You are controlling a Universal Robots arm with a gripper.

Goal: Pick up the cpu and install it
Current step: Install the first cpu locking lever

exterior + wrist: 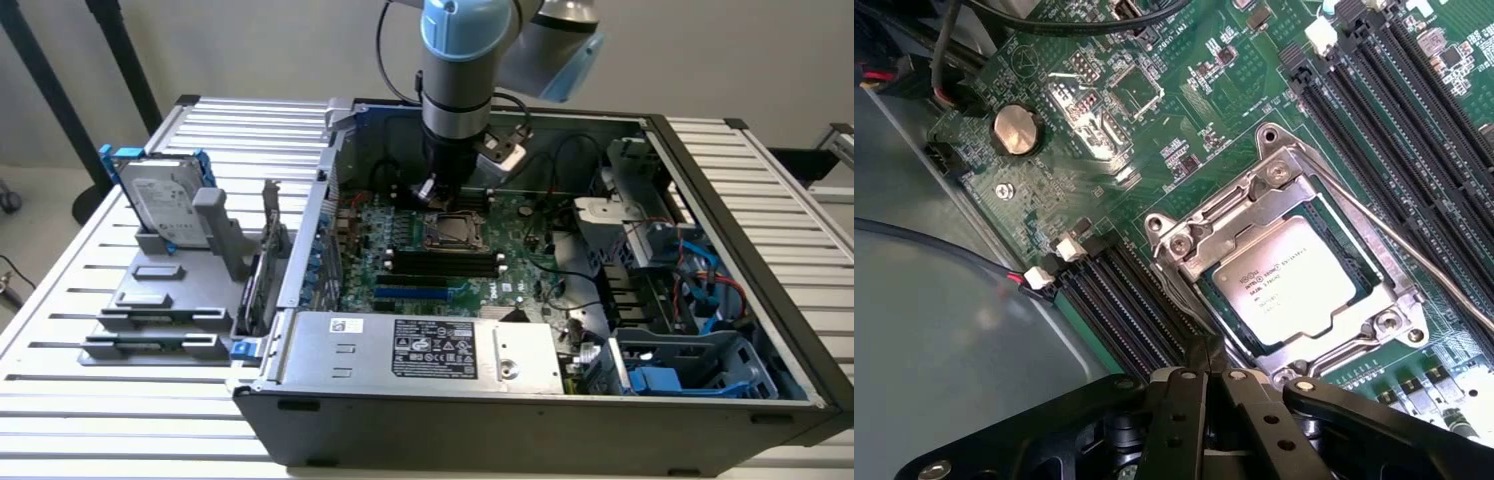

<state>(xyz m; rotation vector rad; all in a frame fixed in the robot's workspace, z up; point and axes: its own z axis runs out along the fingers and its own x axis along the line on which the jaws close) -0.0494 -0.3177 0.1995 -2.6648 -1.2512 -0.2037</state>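
Wrist view looks down on the green motherboard (1184, 110), where the cpu (1284, 285) lies flat inside the metal socket frame (1254, 205), silver top up with printed lettering. The gripper (1204, 352) has its black fingers pressed together with nothing between them. Their tips sit just beside a corner of the socket frame, apart from the cpu itself (whether they touch the frame is hard to tell). Black memory slots (1129, 310) flank the socket frame, and a round coin battery (1017, 130) sits farther off on the motherboard. From the exterior view, the arm (461, 70) reaches down into an open computer case (534, 430) resting on a slatted bench (67, 290), with the gripper (430, 193) low over the motherboard on the far side of the socket frame. Toward the exterior view's left, outside the computer case, a hard drive (158, 200) in a blue bracket stands upright in a grey holder (154, 300). A silver box (427, 348) with a black label lies along the computer case's near edge.
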